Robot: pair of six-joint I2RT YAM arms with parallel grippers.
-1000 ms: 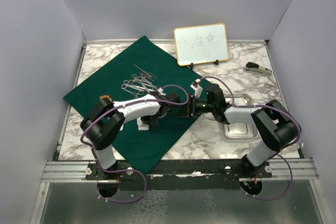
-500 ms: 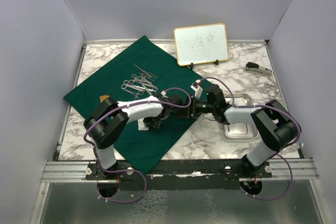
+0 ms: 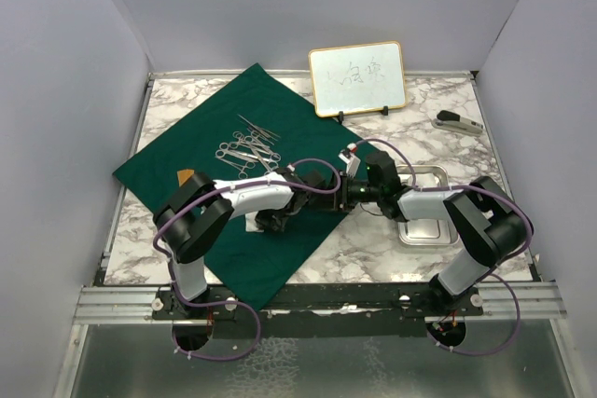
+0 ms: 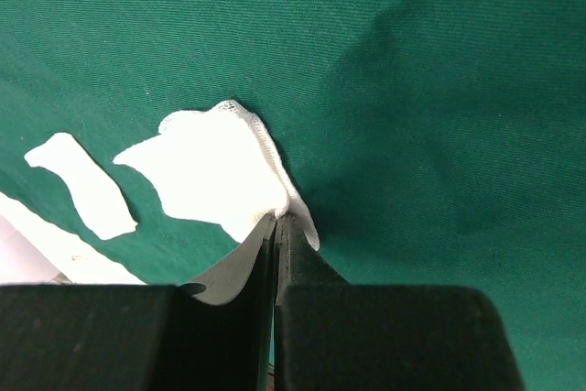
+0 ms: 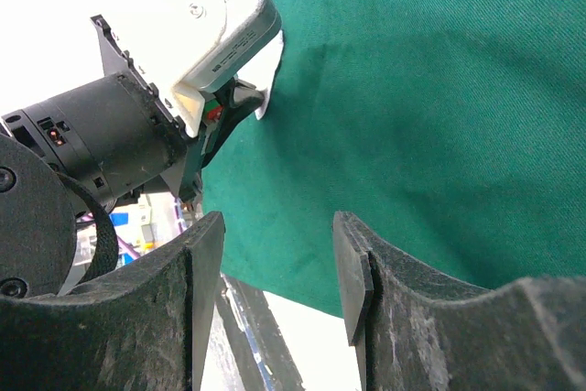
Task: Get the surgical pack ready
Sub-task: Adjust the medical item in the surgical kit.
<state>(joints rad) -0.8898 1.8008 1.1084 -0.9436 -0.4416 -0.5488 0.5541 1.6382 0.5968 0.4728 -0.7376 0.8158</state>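
Two white gauze pieces lie on the one green cloth (image 3: 205, 137): the left gripper (image 4: 276, 224) is clenched on the larger piece (image 4: 215, 176), a smaller strip (image 4: 84, 195) beside. The right gripper (image 5: 279, 267) gapes empty. One steel tray (image 3: 424, 233) sits beside the cloth.

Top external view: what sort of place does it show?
Probably a robot test cell staged for surgical-pack work: plain grey walls enclose a marble-patterned table bearing a green cloth, scissor-like instruments and a steel tray.
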